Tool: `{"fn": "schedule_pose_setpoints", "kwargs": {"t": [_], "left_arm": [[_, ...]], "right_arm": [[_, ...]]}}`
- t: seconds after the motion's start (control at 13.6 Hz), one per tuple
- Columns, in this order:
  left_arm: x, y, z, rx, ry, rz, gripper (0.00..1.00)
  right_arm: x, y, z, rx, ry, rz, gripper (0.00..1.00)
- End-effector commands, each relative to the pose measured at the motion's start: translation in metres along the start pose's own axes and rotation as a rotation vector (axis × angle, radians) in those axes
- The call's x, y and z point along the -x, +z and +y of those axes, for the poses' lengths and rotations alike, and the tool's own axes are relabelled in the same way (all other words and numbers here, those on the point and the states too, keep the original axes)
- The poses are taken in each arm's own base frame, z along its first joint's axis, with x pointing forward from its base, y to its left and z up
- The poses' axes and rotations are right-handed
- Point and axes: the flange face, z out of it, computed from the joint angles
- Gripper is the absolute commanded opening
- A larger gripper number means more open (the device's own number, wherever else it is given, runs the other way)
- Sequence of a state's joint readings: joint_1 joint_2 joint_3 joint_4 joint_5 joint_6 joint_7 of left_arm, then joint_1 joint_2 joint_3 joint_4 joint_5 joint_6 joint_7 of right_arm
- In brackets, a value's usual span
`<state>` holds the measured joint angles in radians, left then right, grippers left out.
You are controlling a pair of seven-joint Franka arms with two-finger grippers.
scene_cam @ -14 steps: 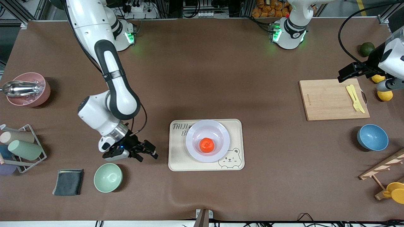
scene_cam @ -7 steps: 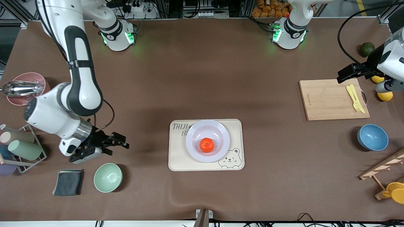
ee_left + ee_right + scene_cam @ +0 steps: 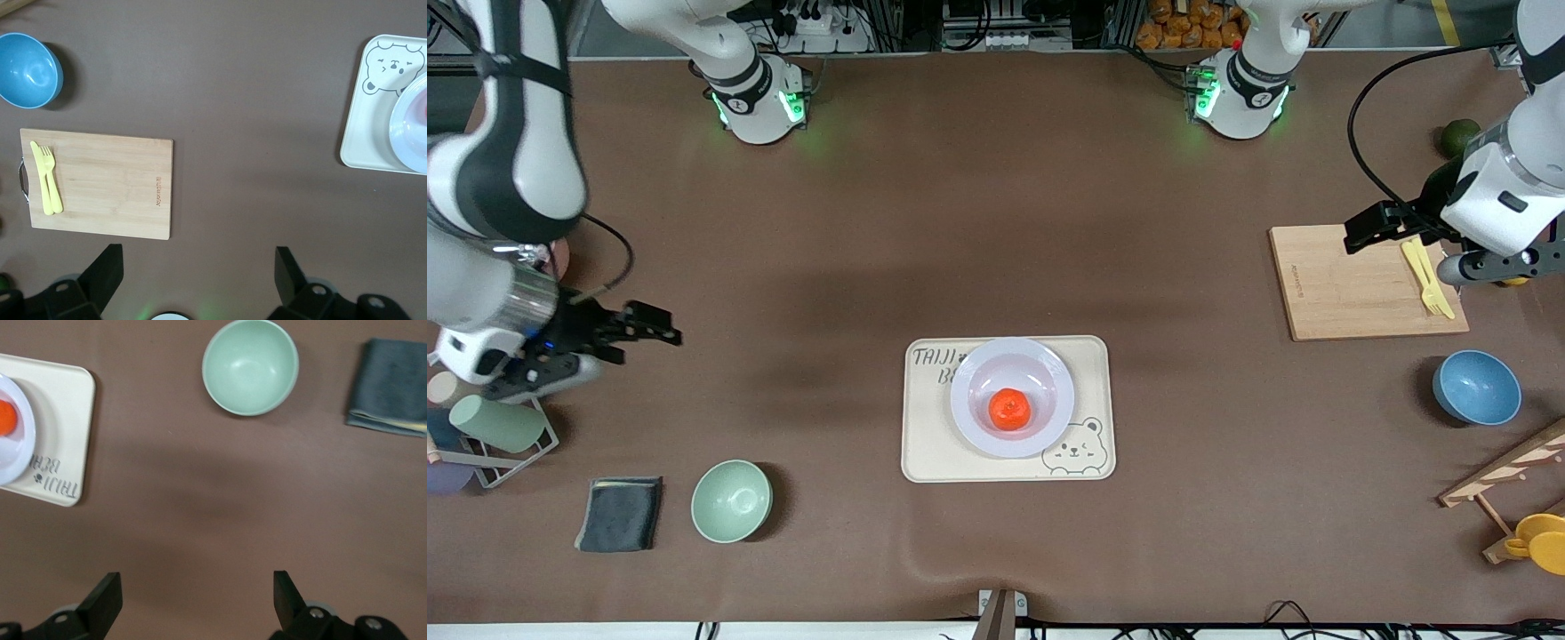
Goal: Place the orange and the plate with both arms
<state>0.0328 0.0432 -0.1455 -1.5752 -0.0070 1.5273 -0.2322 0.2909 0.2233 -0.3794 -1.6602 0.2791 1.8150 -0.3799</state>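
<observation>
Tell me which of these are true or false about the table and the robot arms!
1. The orange sits in the plate. True.
2. The plate rests on the cutting board. False: it rests on the bear tray.
3. The right end effector grips the green bowl. False: it is open, over bare table.
4. The left end effector is open above the cutting board. True.

Bright red-orange round orange [image 3: 1010,409] on pale lavender-white round plate [image 3: 974,391] — cream rectangular tray [image 3: 934,449] carries a dark outlined bear print and lettering. Mint-green bowl [image 3: 731,501], blue bowl [image 3: 1477,388], dark grey folded cloth [image 3: 620,514] — brown table covering [image 3: 996,222].
</observation>
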Motion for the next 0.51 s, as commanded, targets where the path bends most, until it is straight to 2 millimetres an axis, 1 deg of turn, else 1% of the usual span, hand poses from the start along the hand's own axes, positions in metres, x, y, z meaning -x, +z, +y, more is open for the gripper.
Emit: {"fn": "schedule_pose_setpoints", "kwargs": {"t": [0.0, 0.07, 0.15, 0.29, 0.44], "left_arm": [[0.011, -0.016, -0.009, 0.018, -0.005, 0.014, 1.0], [0.013, -0.02, -0.014, 0.014, -0.013, 0.016, 1.0], [0.018, -0.027, -0.022, 0.014, -0.023, 0.021, 1.0], [0.023, -0.033, -0.029, 0.014, -0.032, 0.023, 1.0], [0.026, -0.037, -0.028, 0.009, -0.03, 0.028, 1.0]], "right_arm": [[0.027, -0.029, 0.011, 0.04, 0.02, -0.027, 1.0], [0.034, -0.039, 0.016, 0.048, 0.043, -0.03, 1.0], [0.039, -0.05, 0.015, 0.074, 0.076, -0.028, 1.0], [0.041, -0.067, 0.003, 0.137, 0.167, -0.034, 1.0], [0.043, -0.078, -0.01, 0.138, 0.29, -0.062, 1.0]]}}
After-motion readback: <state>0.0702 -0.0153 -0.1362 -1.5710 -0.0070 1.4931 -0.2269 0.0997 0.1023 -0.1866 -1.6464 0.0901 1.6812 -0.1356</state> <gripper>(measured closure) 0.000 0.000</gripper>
